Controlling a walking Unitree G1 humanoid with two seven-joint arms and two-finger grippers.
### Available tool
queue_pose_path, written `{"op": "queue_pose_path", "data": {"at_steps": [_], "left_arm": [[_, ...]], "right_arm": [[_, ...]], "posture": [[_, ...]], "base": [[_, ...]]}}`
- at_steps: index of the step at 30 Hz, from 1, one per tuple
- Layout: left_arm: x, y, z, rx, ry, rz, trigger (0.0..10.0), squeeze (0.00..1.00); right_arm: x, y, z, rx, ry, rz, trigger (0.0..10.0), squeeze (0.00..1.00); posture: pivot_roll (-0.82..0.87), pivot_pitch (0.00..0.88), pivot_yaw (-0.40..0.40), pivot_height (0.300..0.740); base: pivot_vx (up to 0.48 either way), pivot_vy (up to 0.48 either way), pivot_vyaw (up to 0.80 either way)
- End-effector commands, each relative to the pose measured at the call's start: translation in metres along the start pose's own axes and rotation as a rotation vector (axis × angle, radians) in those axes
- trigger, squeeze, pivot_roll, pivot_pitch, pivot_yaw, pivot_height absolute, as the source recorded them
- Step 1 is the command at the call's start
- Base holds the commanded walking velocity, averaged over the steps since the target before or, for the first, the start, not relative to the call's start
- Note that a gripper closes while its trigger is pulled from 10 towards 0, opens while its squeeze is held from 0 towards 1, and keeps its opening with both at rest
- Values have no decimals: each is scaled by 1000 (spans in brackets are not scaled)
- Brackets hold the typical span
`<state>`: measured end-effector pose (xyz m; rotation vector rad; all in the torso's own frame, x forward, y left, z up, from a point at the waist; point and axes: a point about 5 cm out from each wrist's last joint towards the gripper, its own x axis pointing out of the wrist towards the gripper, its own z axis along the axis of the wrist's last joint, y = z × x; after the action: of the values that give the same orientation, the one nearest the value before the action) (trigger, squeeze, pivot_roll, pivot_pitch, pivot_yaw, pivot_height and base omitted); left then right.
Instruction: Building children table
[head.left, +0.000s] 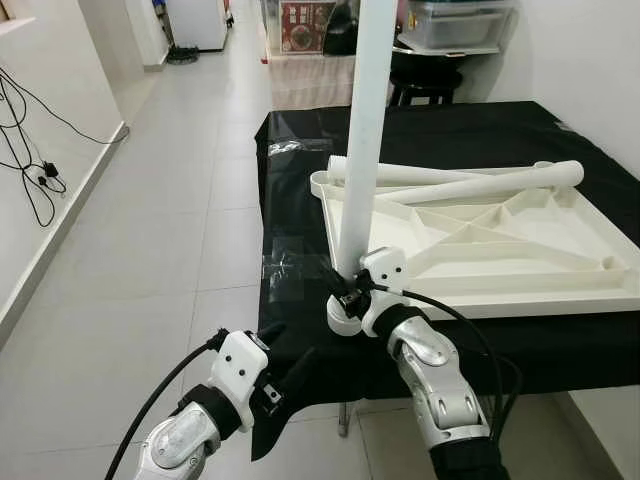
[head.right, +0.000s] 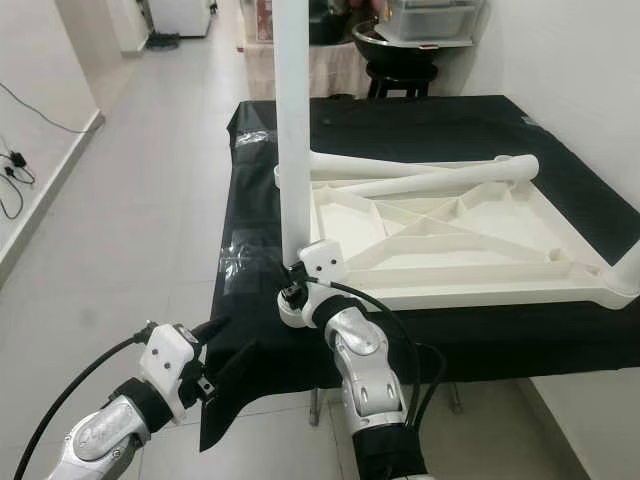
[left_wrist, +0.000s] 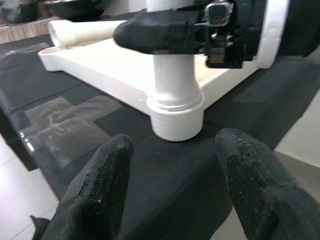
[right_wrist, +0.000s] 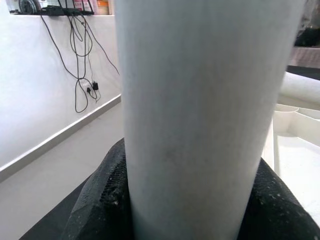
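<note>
Two black fingers of the right gripper (head.left: 345, 290) clamp the base of an upright white table leg (head.left: 364, 130), one on each side of the tube; right wrist view shows both pads pressed against it. Leg stands in the near-left corner socket (left_wrist: 176, 117) of the upturned white tabletop (head.left: 480, 245). Socket collar sits on the black cloth, at the near edge of the work table (head.left: 300, 180).

Left gripper (head.left: 285, 385) hovers lower and to the left, just off the table's near edge, fingers (left_wrist: 102, 185) spread wide and holding nothing. Left wrist view looks between them at the socket and the right gripper's hold on the leg.

Tabletop lies underside up, ribs showing, on the black cloth. Two more white legs (head.left: 470, 180) lie across its far part, side by side, touching or nearly so. Clear tape patch (head.left: 283, 265) on the cloth just left of the socket.

Pale tiled floor (head.left: 170, 220) to the left; black cables (head.left: 30, 160) hang on the white wall. Dark stool (head.left: 425, 85) beyond the table
</note>
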<state>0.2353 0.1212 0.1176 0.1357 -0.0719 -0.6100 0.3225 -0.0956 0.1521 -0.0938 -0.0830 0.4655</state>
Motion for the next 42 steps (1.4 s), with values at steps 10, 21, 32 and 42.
{"op": "queue_pose_path", "data": {"at_steps": [10,21,32,42], "left_arm": [[3,-1,-6,-11,18,20,10000,0],[5,-1,-7,-16,19,25,10000,0],[5,-3,-8,-21,17,28,10000,0],[3,-5,-7,-29,13,24,10000,0]], "right_arm": [[-3,-9,18,113,-44,506,10000,1000],[21,-53,32,54,66,740,7804,0],[16,-60,24,103,69,827,0,0],[-1,-53,6,108,21,553,0,0]], "posture": [[-35,103,-20,740],[1,87,-41,740],[-7,89,-39,740],[-31,106,-51,740]], "base": [[0,0,0],[0,0,0],[0,0,0],[0,0,0]]}}
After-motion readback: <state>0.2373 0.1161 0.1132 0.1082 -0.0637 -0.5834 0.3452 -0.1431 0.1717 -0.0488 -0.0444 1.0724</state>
